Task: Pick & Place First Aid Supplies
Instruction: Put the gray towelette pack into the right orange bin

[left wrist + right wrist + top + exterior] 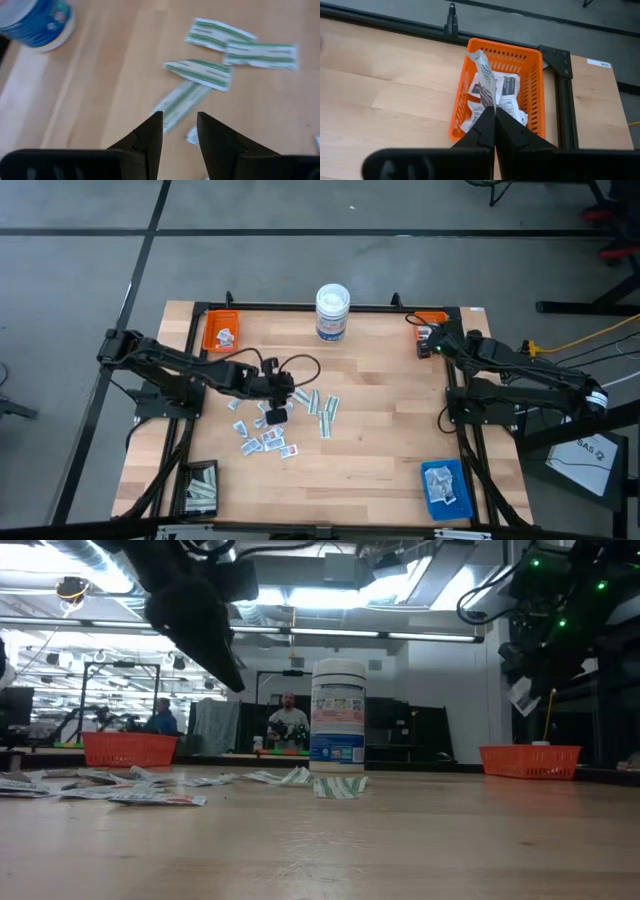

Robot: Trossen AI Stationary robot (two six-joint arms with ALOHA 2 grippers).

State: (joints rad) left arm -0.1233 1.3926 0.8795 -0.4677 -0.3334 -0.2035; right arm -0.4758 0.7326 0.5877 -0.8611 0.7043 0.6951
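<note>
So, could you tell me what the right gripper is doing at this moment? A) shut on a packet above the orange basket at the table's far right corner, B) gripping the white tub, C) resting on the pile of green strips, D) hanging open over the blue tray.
A: the right gripper is pinched on a paper packet held up over the orange basket, which already holds packets.

- We find the table [350, 450] evenly lit from above, with shadows soft and faint.
- At table height, ceiling light strips [400, 637] glare behind dark, silhouetted arms.
- The left wrist picture is blurred throughout; the green strips [200, 72] smear.
- The right wrist picture is sharp on the orange basket [532, 95].
</note>
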